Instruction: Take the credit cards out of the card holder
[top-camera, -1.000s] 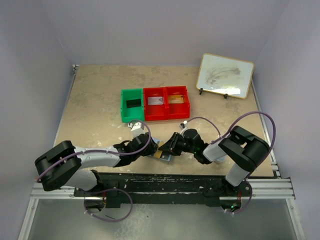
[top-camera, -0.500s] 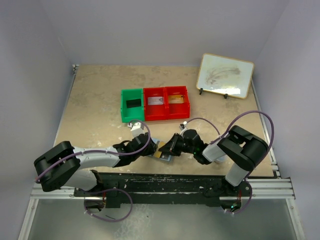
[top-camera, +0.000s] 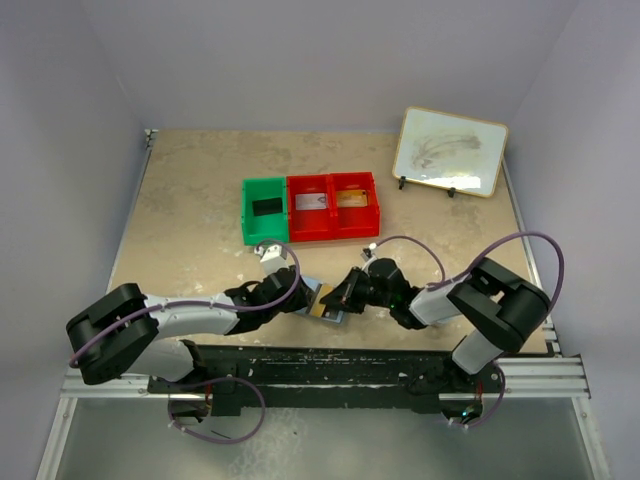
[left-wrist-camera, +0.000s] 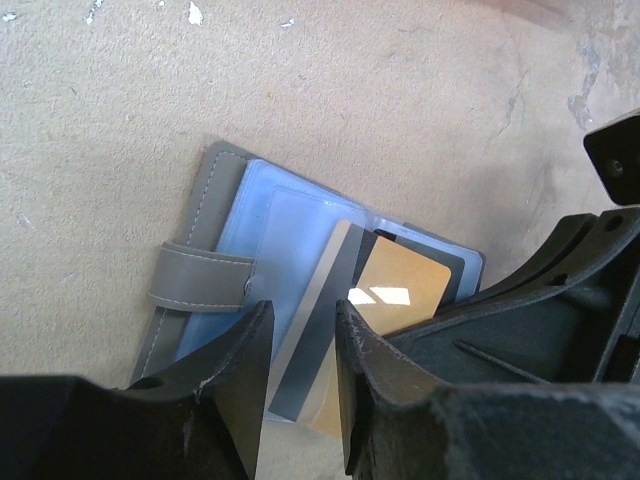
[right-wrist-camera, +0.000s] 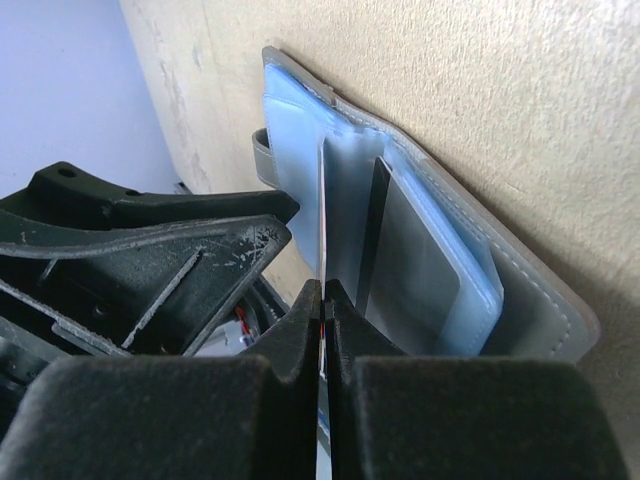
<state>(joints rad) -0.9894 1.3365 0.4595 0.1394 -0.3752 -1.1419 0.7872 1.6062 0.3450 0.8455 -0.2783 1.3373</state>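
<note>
The card holder (top-camera: 331, 318) is a grey stitched wallet with a strap (left-wrist-camera: 200, 276) and clear blue sleeves, lying open on the table between the two arms. A gold credit card (left-wrist-camera: 398, 291) with a dark stripe sticks out of a sleeve. My right gripper (right-wrist-camera: 322, 292) is shut on the edge of that card (right-wrist-camera: 323, 195), seen edge-on, and reaches in from the right (top-camera: 338, 295). My left gripper (left-wrist-camera: 300, 322) hovers low over the holder's near edge with its jaws a little apart and nothing pinched. The card shows through the gap.
A green bin (top-camera: 264, 210) with a black card and two red bins (top-camera: 310, 207) (top-camera: 354, 204) holding a silver and a gold card stand behind the arms. A framed whiteboard (top-camera: 450, 150) leans at the back right.
My right gripper has closed onto the gold card's edge, and the right arm's elbow has swung out to the right. The left gripper narrowed slightly and stayed over the holder.
</note>
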